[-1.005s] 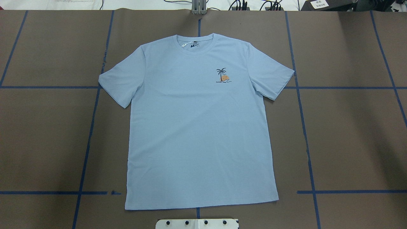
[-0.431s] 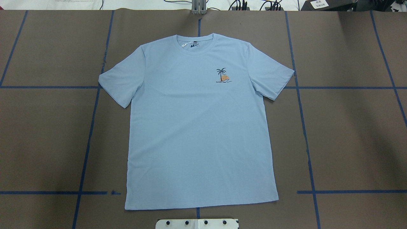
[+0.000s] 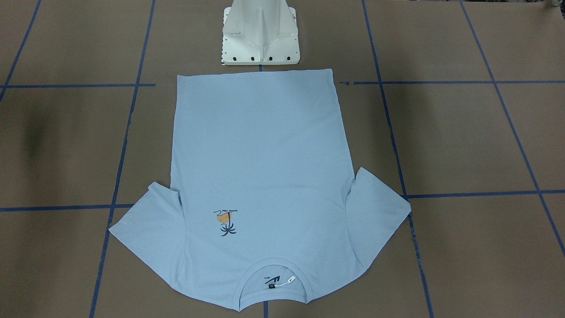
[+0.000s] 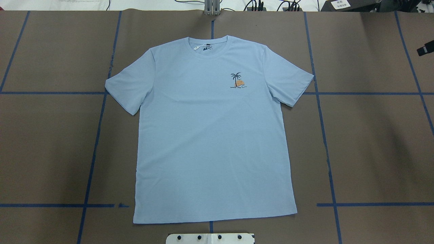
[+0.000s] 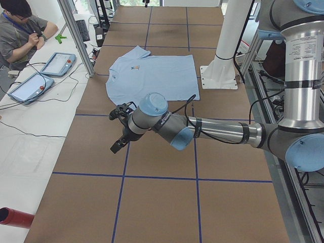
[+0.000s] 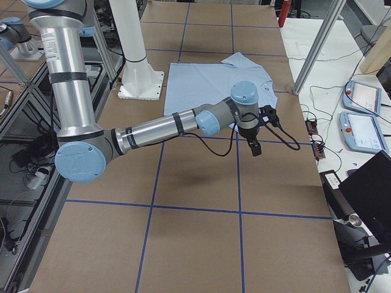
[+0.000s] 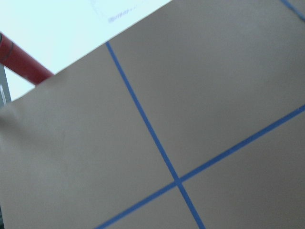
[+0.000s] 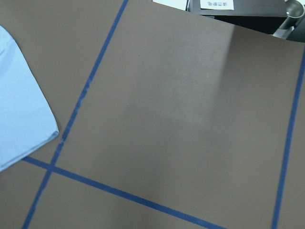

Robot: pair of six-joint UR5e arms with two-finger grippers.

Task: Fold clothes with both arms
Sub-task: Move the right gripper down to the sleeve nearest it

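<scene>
T-shirt smooth matt cloth; table cover matt brown paper

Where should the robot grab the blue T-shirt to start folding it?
Probably at the sides. The T-shirt lies flat, face up; the left sleeve and right sleeve stick out sideways with free edges. So the left gripper could come in from outside on its side, the right gripper likewise.

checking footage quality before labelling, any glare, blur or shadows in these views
Left wrist view: soft focus, the blue tape cross is fuzzy and the white surface above it is blown out. Right wrist view: a pale sheen on the brown paper table cover. Front-facing view: a soft dark shadow near the view's left edge; the light blue T-shirt is sharp.
</scene>
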